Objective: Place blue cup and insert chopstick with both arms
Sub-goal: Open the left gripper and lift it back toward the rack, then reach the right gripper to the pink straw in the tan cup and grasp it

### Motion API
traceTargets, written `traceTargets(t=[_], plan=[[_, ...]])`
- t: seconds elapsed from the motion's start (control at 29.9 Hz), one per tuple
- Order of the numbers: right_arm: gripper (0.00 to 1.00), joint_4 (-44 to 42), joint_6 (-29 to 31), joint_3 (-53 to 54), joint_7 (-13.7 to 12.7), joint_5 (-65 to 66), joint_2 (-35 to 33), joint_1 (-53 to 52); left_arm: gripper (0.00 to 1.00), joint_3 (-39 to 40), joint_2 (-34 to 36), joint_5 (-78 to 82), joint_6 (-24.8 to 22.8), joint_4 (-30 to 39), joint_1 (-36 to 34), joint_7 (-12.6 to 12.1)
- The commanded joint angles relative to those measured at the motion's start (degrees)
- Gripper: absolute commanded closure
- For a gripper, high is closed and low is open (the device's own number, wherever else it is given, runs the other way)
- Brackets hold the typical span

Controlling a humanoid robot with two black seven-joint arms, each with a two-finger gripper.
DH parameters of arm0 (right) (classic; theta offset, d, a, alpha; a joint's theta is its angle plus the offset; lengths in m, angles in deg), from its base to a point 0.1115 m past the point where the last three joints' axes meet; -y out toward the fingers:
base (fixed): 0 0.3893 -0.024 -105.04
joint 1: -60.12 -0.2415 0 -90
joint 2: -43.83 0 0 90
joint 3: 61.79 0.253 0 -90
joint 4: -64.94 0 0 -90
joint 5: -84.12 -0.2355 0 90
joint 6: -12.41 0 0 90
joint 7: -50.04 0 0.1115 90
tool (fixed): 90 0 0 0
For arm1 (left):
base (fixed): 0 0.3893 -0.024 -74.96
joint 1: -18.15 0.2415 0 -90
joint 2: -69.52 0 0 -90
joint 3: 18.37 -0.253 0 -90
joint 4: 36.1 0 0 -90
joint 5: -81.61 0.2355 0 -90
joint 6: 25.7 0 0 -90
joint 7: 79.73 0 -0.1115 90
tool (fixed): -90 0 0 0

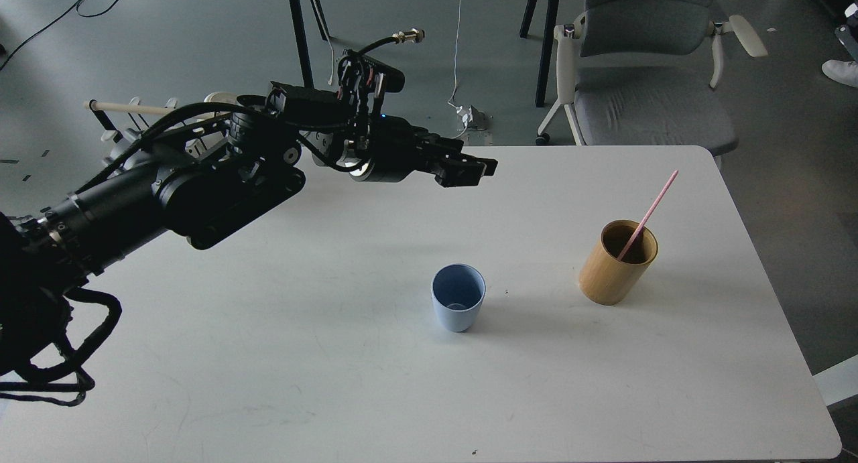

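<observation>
The blue cup (458,307) stands upright and alone near the middle of the white table (322,369). The pink chopstick (649,214) leans inside the tan bamboo holder (613,270) to the cup's right, its top pointing up and right. My left gripper (472,169) is raised well above and behind the cup, pointing right. It is empty, with its fingers slightly apart. My right arm is almost out of view.
The mug rack with its cream rod (127,106) stands at the table's back left corner, mostly hidden behind my left arm. A grey office chair (650,108) stands behind the table's far right edge. Cables lie on the floor.
</observation>
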Motion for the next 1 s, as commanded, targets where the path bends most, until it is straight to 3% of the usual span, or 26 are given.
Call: traceTargets(t=[0.0,0.13,0.23,0.4,0.53,0.67,0.8,0.97], plan=[[0.0,3.5,-1.3,0.0,0.1,7.9,-2.9,1.0,0.01,4.6,2.5,-16.0,0.0,-0.5,0.1,0.5],[0.01,7.4,-6.2,-0.8,0.1,17.9,-5.5,1.1,0.01,11.0,3.2,-38.8,0.0,-5.5,1.5,0.5],[0.02,11.1,-8.7,-3.8,0.1,27.9,-8.7,1.4,0.01,15.6,2.8,-62.2,0.0,-13.1,4.2,0.4],[0.02,19.8,-13.7,-10.3,0.8,40.0,-15.1,2.8,0.01,15.4,2.6,-89.3,0.0,-22.4,6.7,0.1],[0.03,27.0,-19.9,-16.8,2.7,49.6,-18.0,4.0,0.01,16.0,2.5,-93.8,0.0,-27.0,8.1,0.2],[0.05,29.6,-27.7,-26.2,2.9,58.9,-17.2,4.3,0.01,16.1,2.4,-96.5,0.0,-27.4,9.7,0.4],[0.05,28.0,-33.7,-32.9,2.7,73.2,-12.8,4.2,0.01,16.1,2.4,-97.8,0.0,-27.4,10.0,0.4],[0.11,23.3,-35.5,-36.4,3.2,84.3,-8.3,4.7,0.01,16.1,2.6,-97.8,0.0,-27.4,10.3,0.4]])
